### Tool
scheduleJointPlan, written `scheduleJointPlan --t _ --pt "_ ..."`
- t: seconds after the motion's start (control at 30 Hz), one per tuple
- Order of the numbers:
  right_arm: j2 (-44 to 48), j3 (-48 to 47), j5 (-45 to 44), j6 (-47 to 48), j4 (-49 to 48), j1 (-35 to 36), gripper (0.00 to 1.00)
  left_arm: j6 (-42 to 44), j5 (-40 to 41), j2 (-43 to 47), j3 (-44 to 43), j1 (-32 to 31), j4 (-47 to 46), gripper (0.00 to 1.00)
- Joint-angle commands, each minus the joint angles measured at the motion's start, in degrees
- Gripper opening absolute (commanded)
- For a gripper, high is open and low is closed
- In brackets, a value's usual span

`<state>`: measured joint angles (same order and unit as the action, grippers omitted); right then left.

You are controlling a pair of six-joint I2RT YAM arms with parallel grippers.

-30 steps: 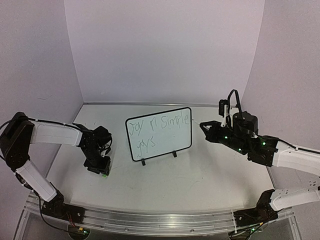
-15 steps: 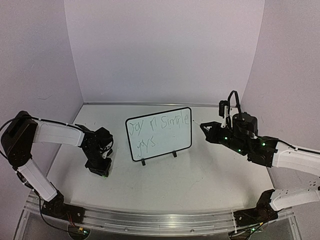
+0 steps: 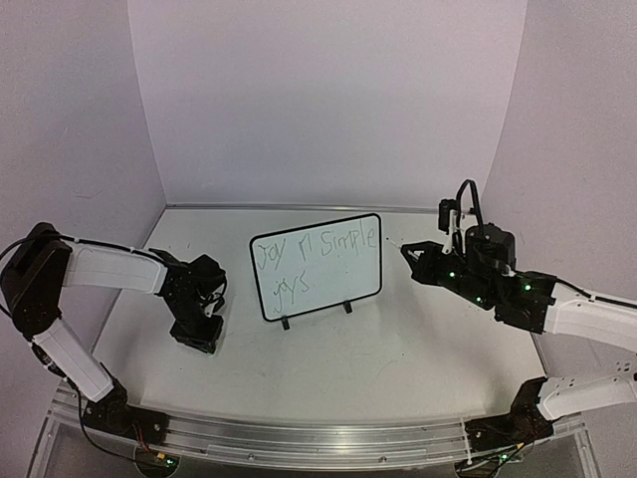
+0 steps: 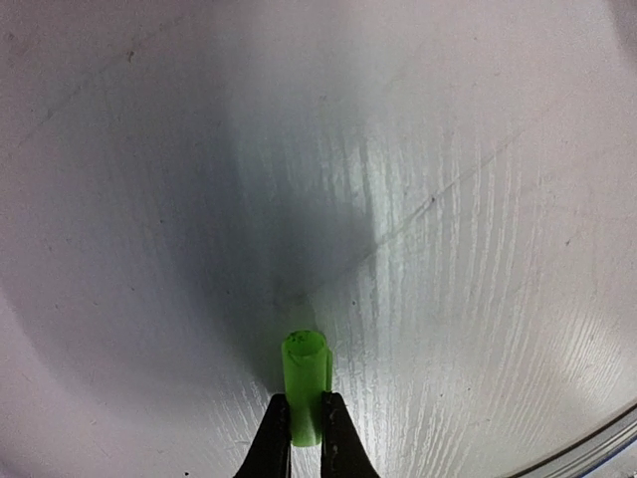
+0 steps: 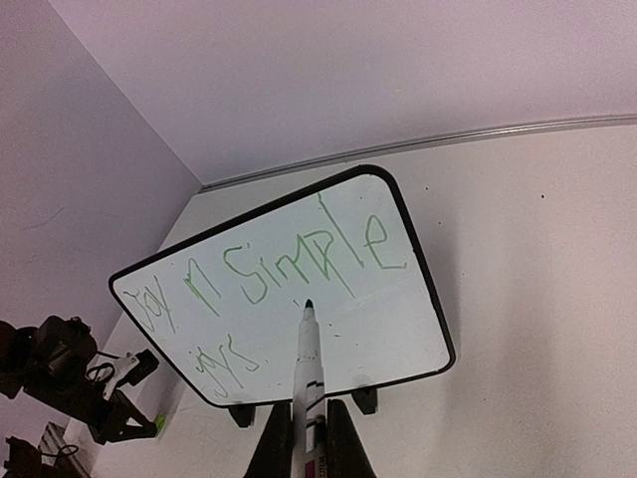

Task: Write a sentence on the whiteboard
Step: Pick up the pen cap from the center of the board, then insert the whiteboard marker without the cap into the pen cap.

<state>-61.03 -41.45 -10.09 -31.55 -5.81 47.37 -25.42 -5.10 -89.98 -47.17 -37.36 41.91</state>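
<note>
The whiteboard stands tilted on two black feet mid-table. The sentence is on it in thin green handwriting, in two lines. My right gripper hovers to the right of the board, shut on a white marker. The marker's dark tip points at the board's middle, below the word "Simple" of the sentence on the whiteboard, and stays off the surface. My left gripper is low over the table to the left of the board. It is shut on a green marker cap.
White walls enclose the table on three sides. The left arm's gripper shows at the bottom left of the right wrist view. A metal rail runs along the near edge by the arm bases.
My left gripper has closed its fingers onto the green cap and edged slightly forward. The right arm and marker have barely moved.
</note>
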Motion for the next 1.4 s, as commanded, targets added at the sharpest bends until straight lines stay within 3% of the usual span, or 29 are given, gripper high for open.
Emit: scheduleJointPlan --t 0.0,0.2,0.37,0.47,0.73,1.0,1.37 --pt "-0.45 -1.38 -0.04 0.22 3.2 -0.95 0.0 -3.06 3.41 8.03 2.08 -0.41 -0.12 0.0" --pt "-5.04 -5.11 19.0 2.37 4.53 -9.09 0.0 0.29 6.32 20.73 0.44 -0.43 -1.25 0.0" --pt "-8.62 -8.18 37.99 4.93 5.57 -13.49 0.0 6.08 -5.28 26.92 -0.32 -0.82 -4.64 0.0" --pt "-11.2 -11.54 49.63 6.63 8.31 -13.61 0.0 8.61 -10.78 27.87 -1.2 -3.2 -6.59 0.0" --pt "-16.75 -16.21 69.84 8.52 17.52 -13.48 0.0 14.29 -12.25 22.52 -8.72 -14.82 -9.99 0.0" --pt "-21.43 -19.95 81.66 10.17 24.1 -11.43 0.0 18.92 -17.08 13.34 -16.25 -21.93 -13.23 0.0" --pt "-24.68 -21.29 84.96 9.92 25.27 -9.03 0.0 22.2 -21.43 8.27 -20.35 -24.61 -11.83 0.0"
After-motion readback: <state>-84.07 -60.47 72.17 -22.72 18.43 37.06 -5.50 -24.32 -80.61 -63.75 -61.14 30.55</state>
